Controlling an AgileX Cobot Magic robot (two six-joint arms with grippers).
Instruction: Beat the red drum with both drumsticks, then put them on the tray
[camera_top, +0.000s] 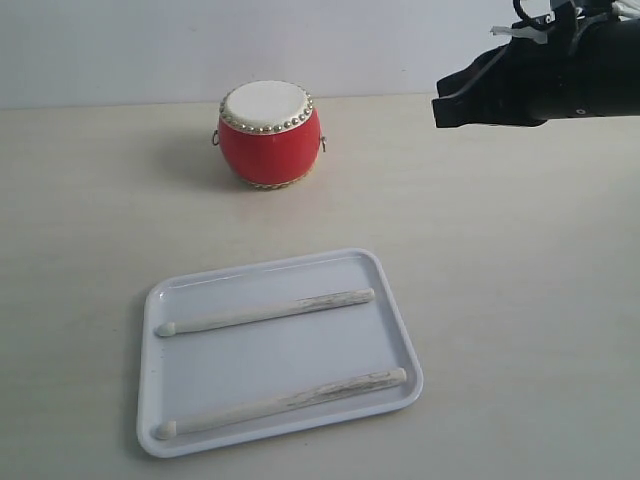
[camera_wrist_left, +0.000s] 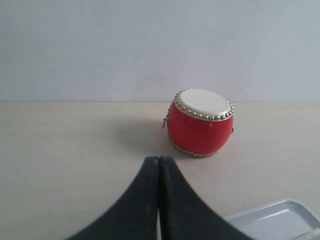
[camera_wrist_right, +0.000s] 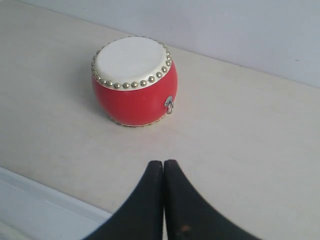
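Note:
The red drum (camera_top: 269, 135) (camera_wrist_left: 200, 123) (camera_wrist_right: 134, 82) stands upright at the back of the table. Both drumsticks lie across the white tray (camera_top: 392, 330) in front of it: one (camera_top: 265, 312) nearer the drum, the other (camera_top: 282, 402) nearer the front. A corner of the tray (camera_wrist_left: 280, 220) (camera_wrist_right: 35, 212) shows in each wrist view. My right gripper (camera_top: 437, 108) (camera_wrist_right: 163, 163) hangs shut and empty at the upper right, well off the drum. My left gripper (camera_wrist_left: 159, 159) is shut on nothing, short of the drum; the exterior view does not show it.
A pale wall runs behind the beige table (camera_top: 500, 260). The black right arm (camera_top: 560, 70) reaches in from the top right corner, above the table.

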